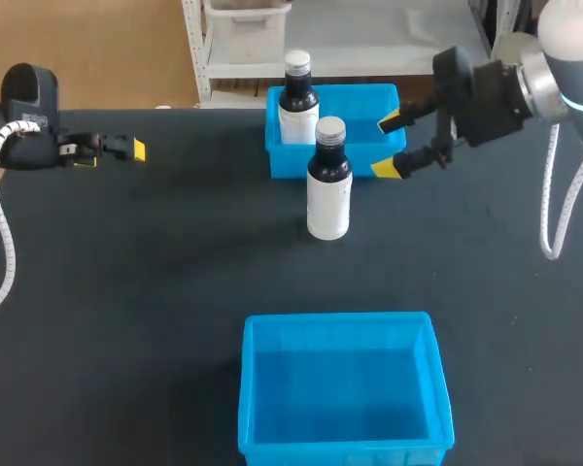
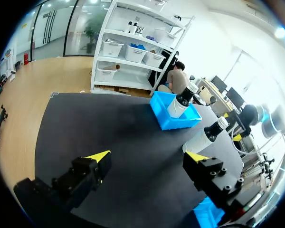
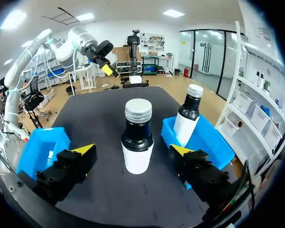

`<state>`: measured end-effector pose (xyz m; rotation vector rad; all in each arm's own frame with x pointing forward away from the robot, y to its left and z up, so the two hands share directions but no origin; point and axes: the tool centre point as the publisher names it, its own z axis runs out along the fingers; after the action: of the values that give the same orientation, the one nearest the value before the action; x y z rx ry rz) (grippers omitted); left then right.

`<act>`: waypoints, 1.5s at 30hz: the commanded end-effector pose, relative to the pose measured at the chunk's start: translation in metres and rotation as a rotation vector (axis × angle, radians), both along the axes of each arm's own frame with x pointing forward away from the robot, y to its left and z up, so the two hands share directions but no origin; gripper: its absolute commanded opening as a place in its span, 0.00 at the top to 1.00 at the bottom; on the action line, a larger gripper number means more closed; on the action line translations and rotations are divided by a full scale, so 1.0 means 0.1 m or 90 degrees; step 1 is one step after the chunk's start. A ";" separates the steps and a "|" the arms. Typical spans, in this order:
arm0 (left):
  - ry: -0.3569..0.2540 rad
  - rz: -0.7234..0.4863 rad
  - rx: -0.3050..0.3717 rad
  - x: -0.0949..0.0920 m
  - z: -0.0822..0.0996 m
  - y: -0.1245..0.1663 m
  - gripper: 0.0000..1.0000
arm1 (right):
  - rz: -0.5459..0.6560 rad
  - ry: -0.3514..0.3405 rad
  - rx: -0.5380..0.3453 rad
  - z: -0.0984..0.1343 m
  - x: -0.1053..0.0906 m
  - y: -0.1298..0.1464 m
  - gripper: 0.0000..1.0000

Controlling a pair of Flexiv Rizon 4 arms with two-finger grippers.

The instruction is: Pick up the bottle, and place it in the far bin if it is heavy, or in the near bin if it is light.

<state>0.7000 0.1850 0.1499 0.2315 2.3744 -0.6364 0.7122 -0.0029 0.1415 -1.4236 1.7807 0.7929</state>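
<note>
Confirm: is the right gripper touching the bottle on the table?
Apart. Right wrist view shows bare table between the bottle and each right gripper finger.

table [image 1: 126, 291]: you have a black, matte top filling most of the frame | second bottle [image 1: 297, 102]: you see it upright, upper middle, dark with white label, pale cap

The black table [image 1: 126, 291] carries a near bin [image 1: 340, 321], a far bin [image 1: 288, 161] (both blue) and an upright bottle [image 1: 328, 180] between them.
</note>
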 end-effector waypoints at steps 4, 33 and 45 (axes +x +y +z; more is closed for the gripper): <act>0.000 0.000 0.000 0.00 0.00 0.00 0.00 | 0.021 0.009 0.001 -0.05 0.10 0.10 0.00; 0.000 0.000 0.000 0.00 0.00 0.00 0.00 | 0.065 0.030 0.001 -0.19 0.17 0.51 0.00; 0.000 0.000 0.000 0.00 0.00 0.00 0.00 | 0.071 0.036 0.006 -0.21 0.20 0.62 0.00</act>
<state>0.7000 0.1850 0.1499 0.2315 2.3744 -0.6364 0.7289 0.0573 0.1217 -1.5156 1.7486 0.9020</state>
